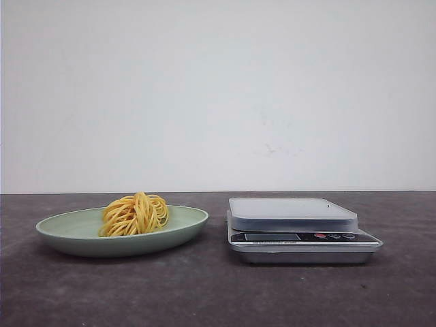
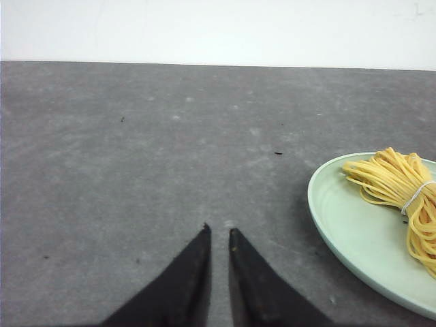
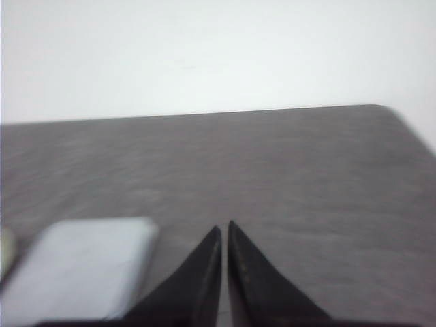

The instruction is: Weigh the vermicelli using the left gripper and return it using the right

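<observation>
Front view: dark grey table (image 1: 204, 293), white wall behind. A pale green plate (image 1: 68, 235) sits on the left with the vermicelli (image 1: 135, 214) coiled in a yellow nest on it, slightly right of the plate's centre. A scale (image 1: 300, 235) stands just to the right of the plate, apart from it, its pan bare, its display and buttons facing the camera. Neither arm shows in this view. Left wrist view: left gripper (image 2: 218, 230) hangs over bare table, fingers (image 2: 184, 279) nearly together with only a thin slit between the tips, nothing held. The plate (image 2: 354, 238) lies off to one side of the fingers, well clear of them; the vermicelli (image 2: 395, 184) on it shows a pale band around the bundle. Right wrist view (blurred): right gripper (image 3: 224, 227) over bare table, fingers (image 3: 194, 279) closed to a narrow gap, nothing between them. The scale's pan (image 3: 82, 262) lies just beside the fingers, not touching; a sliver of the plate's rim (image 3: 4, 248) shows at the frame edge beyond it.
</observation>
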Robot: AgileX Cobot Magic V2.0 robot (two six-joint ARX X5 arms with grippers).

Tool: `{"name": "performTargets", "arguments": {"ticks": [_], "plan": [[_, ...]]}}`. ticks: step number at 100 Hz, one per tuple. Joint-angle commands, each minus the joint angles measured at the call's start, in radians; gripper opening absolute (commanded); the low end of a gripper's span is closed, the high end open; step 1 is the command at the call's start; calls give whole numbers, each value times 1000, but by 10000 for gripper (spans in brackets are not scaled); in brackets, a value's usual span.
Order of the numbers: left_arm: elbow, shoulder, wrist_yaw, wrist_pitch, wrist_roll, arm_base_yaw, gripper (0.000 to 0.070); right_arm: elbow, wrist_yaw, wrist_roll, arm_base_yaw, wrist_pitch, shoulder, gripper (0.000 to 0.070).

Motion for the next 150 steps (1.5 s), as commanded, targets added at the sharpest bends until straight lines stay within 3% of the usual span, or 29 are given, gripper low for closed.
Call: {"name": "performTargets", "arguments": {"ticks": [1, 21, 35, 49, 71, 150], "plan": [[-16, -2, 1, -8, 10, 2, 12, -77, -6, -17, -69, 68, -44, 7], [-16, -2, 1, -8, 10, 2, 12, -277, -13, -50, -200, 156, -132, 7], [-16, -2, 1, -8, 10, 2, 12, -333, -37, -103, -205, 166, -132, 7], [-16, -2, 1, -8, 10, 2, 12, -382, -111, -157, -205, 217, -132, 7], [-16, -2, 1, -7, 10, 2, 12, -431, -183, -163, -206, 246, -132, 7], [-16, -2, 1, -6, 10, 2, 12, -432, -183, -163, -209, 255, -132, 7]]}}
